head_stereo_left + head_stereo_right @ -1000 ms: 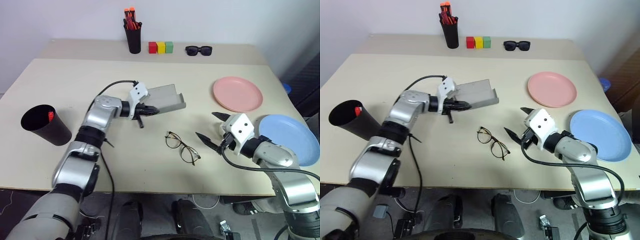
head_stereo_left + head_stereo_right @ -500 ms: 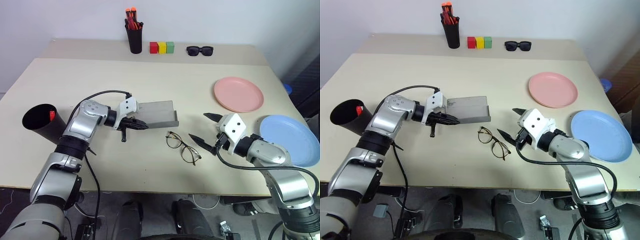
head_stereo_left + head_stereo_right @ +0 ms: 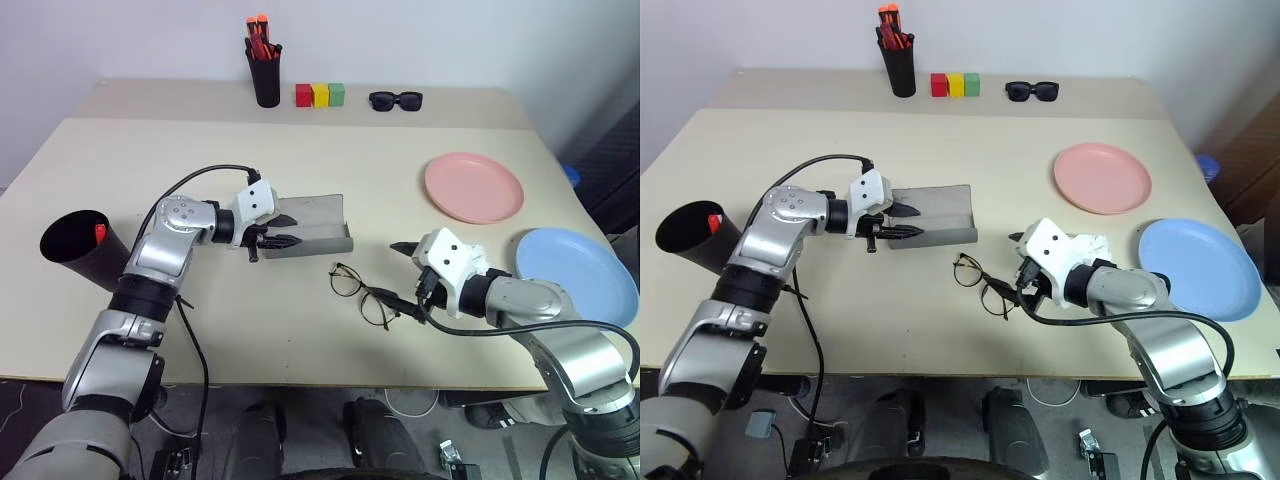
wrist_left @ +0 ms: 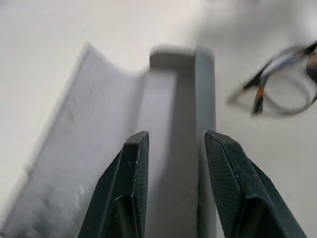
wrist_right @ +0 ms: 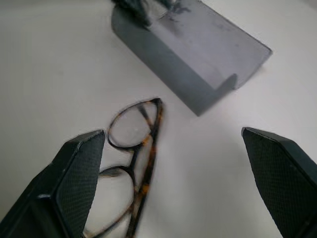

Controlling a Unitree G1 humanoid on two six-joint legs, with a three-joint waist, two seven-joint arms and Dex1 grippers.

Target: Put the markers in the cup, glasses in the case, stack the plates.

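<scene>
A: Where do the glasses (image 3: 362,291) lie?
B: On the worktop (image 3: 150,160), in front of the right fingers (image 5: 81,173), which stand spread wide and slant down.

A: And the left fingers (image 4: 133,188)?
B: Slightly parted, over the open grey case (image 3: 312,224), which lies just beside the glasses. The pink plate (image 3: 474,187) and the blue plate (image 3: 575,275) lie apart.

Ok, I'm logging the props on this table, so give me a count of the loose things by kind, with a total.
Plates: 2
Eyewear, the glasses and sunglasses: 2
Black cups: 2
Case: 1
Colour blocks: 3
Tissue: 1
Total: 11
</scene>
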